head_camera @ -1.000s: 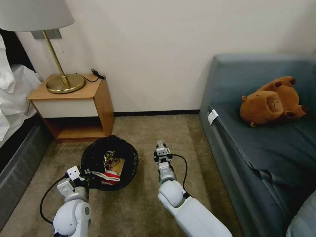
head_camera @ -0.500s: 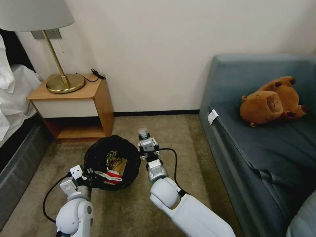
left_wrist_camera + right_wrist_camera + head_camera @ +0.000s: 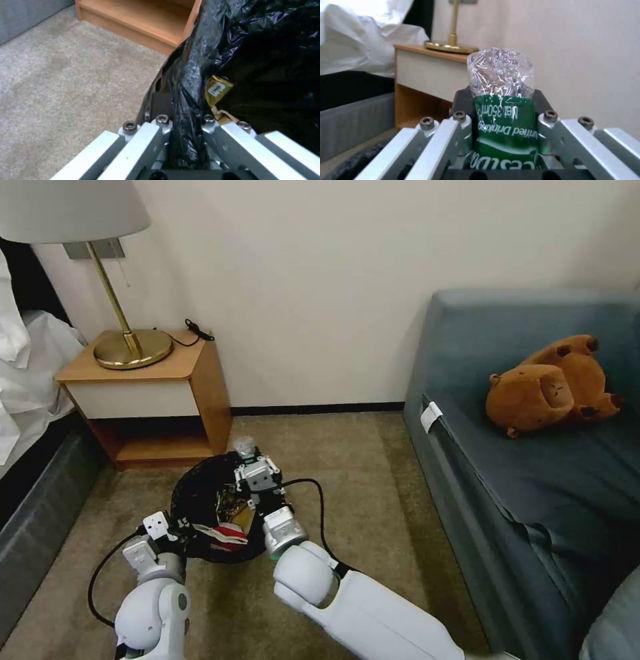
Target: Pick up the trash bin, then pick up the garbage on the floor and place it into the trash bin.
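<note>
The trash bin point(image 3: 189, 488), its rim wrapped in a black bag liner, stands on the carpet. My left gripper point(image 3: 177, 531) is shut on its near rim; the left wrist view has the liner point(image 3: 186, 100) pinched between the jaws. Garbage lies inside: a red-and-white carton point(image 3: 225, 533), a gold wrapper point(image 3: 218, 88) and tan paper point(image 3: 222, 117). My right gripper point(image 3: 249, 460) hangs over the bin's far side, shut on a small clear bottle point(image 3: 501, 100) with a green label, whose crumpled top point(image 3: 245, 445) sticks out past the fingers.
A wooden nightstand point(image 3: 153, 387) with a brass lamp point(image 3: 130, 347) stands just behind the bin. A bed point(image 3: 33, 473) lies along the left, and a blue sofa point(image 3: 533, 480) with a brown plush toy point(image 3: 550, 387) along the right. Bare carpet point(image 3: 360, 460) lies between.
My right arm has swung left with the bottle, from the carpet beside the bin to over the bin's opening. The left gripper and bin have shifted slightly.
</note>
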Controlling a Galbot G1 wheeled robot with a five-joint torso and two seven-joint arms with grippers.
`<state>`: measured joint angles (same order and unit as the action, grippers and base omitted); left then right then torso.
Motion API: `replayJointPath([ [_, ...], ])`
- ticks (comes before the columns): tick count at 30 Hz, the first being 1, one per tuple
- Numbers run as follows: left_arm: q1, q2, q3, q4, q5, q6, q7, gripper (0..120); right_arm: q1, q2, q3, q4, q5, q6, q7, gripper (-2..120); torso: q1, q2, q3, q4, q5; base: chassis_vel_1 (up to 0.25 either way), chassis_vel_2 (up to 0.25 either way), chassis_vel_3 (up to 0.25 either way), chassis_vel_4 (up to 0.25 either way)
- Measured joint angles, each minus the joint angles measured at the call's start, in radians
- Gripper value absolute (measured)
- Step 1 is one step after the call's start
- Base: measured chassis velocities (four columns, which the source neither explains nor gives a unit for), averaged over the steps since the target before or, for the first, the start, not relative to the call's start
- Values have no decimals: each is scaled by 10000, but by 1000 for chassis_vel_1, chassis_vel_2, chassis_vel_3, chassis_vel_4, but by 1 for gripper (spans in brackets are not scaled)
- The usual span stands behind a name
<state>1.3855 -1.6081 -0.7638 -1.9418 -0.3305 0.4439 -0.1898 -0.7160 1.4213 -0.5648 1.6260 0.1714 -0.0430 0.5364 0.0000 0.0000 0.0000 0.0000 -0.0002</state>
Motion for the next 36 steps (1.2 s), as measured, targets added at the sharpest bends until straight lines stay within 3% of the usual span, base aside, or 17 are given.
replayJointPath([
  [17,71,0,42,1,-64,-89,3,1,790,587,-1019,-1723,-226,1135,-98,22,0,0,0,1,1,0,0,0,0],
  [27,48,0,87,7,-60,-96,6,1,620,588,-877,-1749,-237,899,28,56,0,0,0,0,2,0,0,0,0],
  [29,63,0,102,5,-56,-96,5,1,590,672,-883,-1753,-239,847,43,76,0,-1,0,0,2,0,0,0,0],
  [36,75,0,33,-18,-75,-102,12,1,626,759,-831,-1705,-235,687,155,99,0,0,0,1,1,0,0,0,0],
])
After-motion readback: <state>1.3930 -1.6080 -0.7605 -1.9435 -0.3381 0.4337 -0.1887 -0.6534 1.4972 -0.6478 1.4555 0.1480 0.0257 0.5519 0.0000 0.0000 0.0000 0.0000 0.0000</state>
